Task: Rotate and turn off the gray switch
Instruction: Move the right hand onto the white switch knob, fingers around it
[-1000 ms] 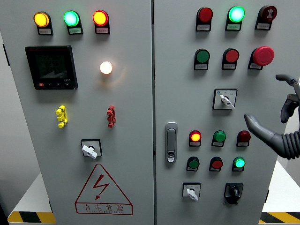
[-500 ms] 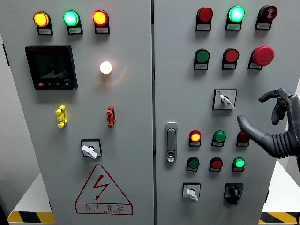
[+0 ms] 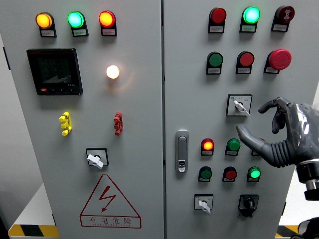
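The gray switch [image 3: 239, 105], a rotary selector with a pale handle angled down to the right, sat mid-height on the right door of the control cabinet [image 3: 164, 119]. Just to its right, not touching it, the right robot hand [image 3: 271, 132] hovered with fingers spread and empty, covering a button in the row below. A red emergency button [image 3: 279, 59] stood above. The left door's warning triangle [image 3: 110, 201] read "有电危险".

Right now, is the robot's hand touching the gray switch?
No, the right hand is open beside the gray switch, with bare panel between them.
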